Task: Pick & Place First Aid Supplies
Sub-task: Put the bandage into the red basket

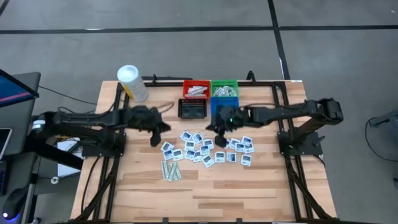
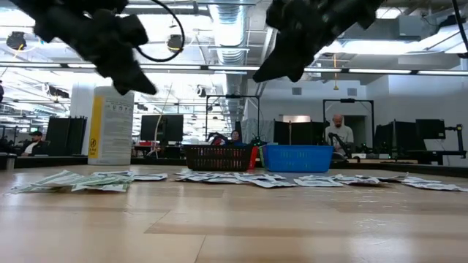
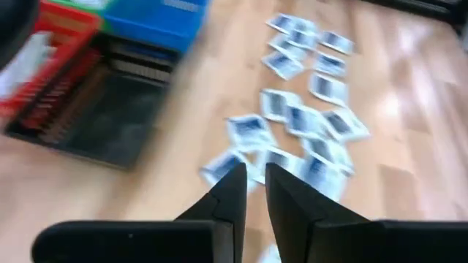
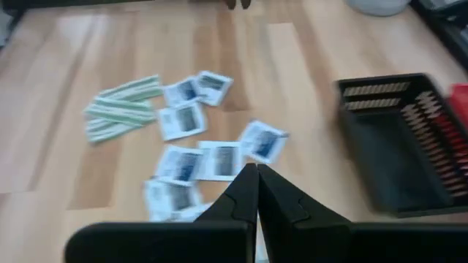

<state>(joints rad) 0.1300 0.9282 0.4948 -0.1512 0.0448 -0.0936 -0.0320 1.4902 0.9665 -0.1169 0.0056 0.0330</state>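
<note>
- A white tub with a yellow label [image 1: 132, 81] stands at the far left of the counter [image 1: 205, 186], well apart from my jaws.
- My left jaws [image 1: 155, 139] hang above the counter, just left of the packets; they stand a narrow gap apart with nothing between them, as the left wrist view [image 3: 252, 191] shows.
- A small heap of pale green-white strips [image 1: 172, 170] lies on the near left of the spread, flat on the wood.
- The square white packets [image 1: 198, 148] with blue print are scattered across the middle of the counter, between my two arms, some overlapping one another.
- Beyond them, at the far edge, the bins stand touching one another: a red bin [image 1: 195, 89] with pale strips in it, a black bin [image 1: 191, 109] just in front of it, a green bin [image 1: 224, 87] to the right holding packets, and a blue bin [image 2: 296, 157] in front of that.
- My right jaws [image 1: 219, 140] hang over the right part of the packet spread, pressed together and holding nothing, clear in the right wrist view [image 4: 257, 191].
</note>
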